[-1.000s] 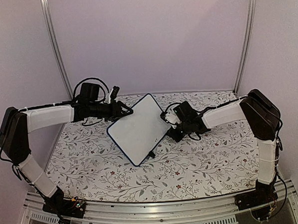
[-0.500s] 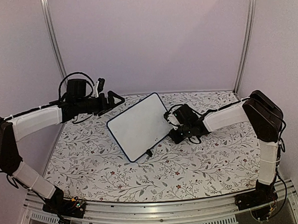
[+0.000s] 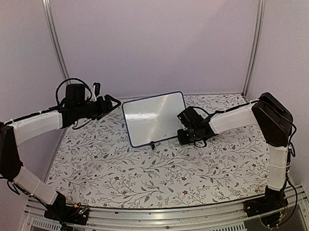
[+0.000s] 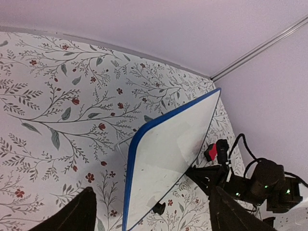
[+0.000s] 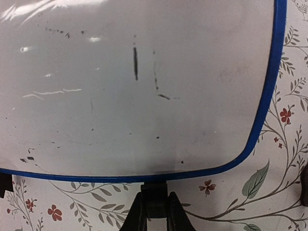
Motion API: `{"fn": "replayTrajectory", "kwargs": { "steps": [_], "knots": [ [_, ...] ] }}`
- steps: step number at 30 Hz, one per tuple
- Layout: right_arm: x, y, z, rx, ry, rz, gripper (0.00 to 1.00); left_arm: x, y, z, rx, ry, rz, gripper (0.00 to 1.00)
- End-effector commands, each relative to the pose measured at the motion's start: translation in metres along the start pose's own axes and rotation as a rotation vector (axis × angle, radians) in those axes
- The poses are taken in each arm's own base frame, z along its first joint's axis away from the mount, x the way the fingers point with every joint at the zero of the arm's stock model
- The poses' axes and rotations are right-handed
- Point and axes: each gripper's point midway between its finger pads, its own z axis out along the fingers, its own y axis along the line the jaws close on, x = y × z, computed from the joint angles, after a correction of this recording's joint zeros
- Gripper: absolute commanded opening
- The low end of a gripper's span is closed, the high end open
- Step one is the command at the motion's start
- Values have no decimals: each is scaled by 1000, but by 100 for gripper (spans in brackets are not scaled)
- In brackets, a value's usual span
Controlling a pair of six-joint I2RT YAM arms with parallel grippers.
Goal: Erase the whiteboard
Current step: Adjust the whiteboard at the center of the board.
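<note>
Whiteboard (image 3: 154, 118) turned level since earlier; only right wrist view shows marker streaks (image 5: 135, 62).

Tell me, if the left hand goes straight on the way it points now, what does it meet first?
Most likely the whiteboard. In the left wrist view its blue-framed edge stands ahead of the open left hand, in line with the gap between its fingers. How far ahead it stands is unclear.

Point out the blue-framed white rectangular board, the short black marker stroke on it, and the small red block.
white blue-framed board (image 3: 153, 118): top view, middle of its face.
black marker stroke (image 5: 135, 62): right wrist view, mid-stroke.
small red block (image 4: 211, 152): left wrist view, its red face.
</note>
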Motion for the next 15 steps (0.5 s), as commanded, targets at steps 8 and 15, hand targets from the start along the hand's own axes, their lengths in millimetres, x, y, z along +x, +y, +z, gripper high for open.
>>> {"fn": "replayTrajectory", "kwargs": {
  "steps": [8,15],
  "knots": [
    [6,-6,14,109,8,157,0,25,82,21,-365,115,-37,67],
    [5,-3,13,107,1,155,0,46,107,35,-450,202,-53,67]
  ]
}}
